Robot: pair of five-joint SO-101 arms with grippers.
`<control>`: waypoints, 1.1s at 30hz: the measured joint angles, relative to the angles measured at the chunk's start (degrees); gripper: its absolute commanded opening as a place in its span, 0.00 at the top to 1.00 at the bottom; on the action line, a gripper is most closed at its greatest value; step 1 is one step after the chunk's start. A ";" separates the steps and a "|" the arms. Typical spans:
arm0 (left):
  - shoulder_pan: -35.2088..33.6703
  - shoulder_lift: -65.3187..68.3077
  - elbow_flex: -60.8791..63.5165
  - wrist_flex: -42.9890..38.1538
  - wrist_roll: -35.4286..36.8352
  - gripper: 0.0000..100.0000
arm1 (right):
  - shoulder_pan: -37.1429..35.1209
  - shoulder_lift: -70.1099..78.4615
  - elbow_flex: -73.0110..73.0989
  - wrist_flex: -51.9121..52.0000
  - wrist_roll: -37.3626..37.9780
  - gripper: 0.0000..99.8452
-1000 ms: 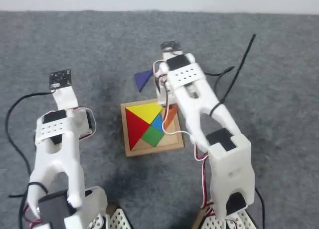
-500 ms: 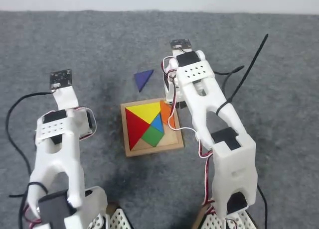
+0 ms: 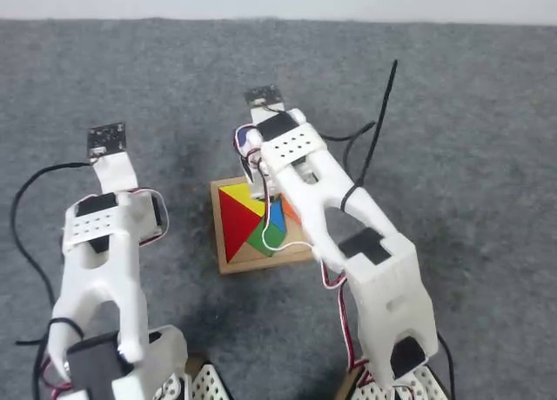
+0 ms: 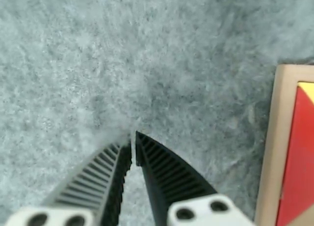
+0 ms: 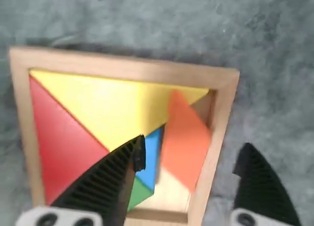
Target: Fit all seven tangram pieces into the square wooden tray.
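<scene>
The square wooden tray (image 3: 219,243) lies mid-table under the right arm. In it sit a yellow triangle (image 5: 113,105), a red triangle (image 5: 59,137), a small blue piece (image 5: 151,155), a green piece (image 5: 140,196) and an orange piece (image 5: 184,140) by one wall, with bare wood beside it. My right gripper (image 5: 191,162) hangs open just above the tray, one finger over the blue piece, the other outside the rim. A dark blue triangle (image 3: 238,140) lies on the carpet beyond the tray, partly hidden by the arm. My left gripper (image 4: 132,137) is shut and empty over carpet, left of the tray (image 4: 269,147).
Grey carpet (image 3: 452,113) covers the whole table. Black and white cables (image 3: 374,113) trail from the right arm. The left arm (image 3: 100,235) stands to the tray's left, with open carpet behind and on both sides.
The right gripper let go of the orange piece, which now lies in the tray. The right arm then swung left over the tray. The left arm kept still.
</scene>
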 measured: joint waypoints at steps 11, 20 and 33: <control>1.14 0.00 0.35 -0.79 0.00 0.99 | 6.07 0.88 -1.14 0.00 1.14 0.92; 1.32 0.00 0.35 -0.97 0.00 0.99 | 9.14 0.70 -1.14 0.26 1.14 0.84; 1.32 0.00 0.35 -0.97 0.00 0.99 | 0.53 1.67 -1.58 -2.90 1.32 0.77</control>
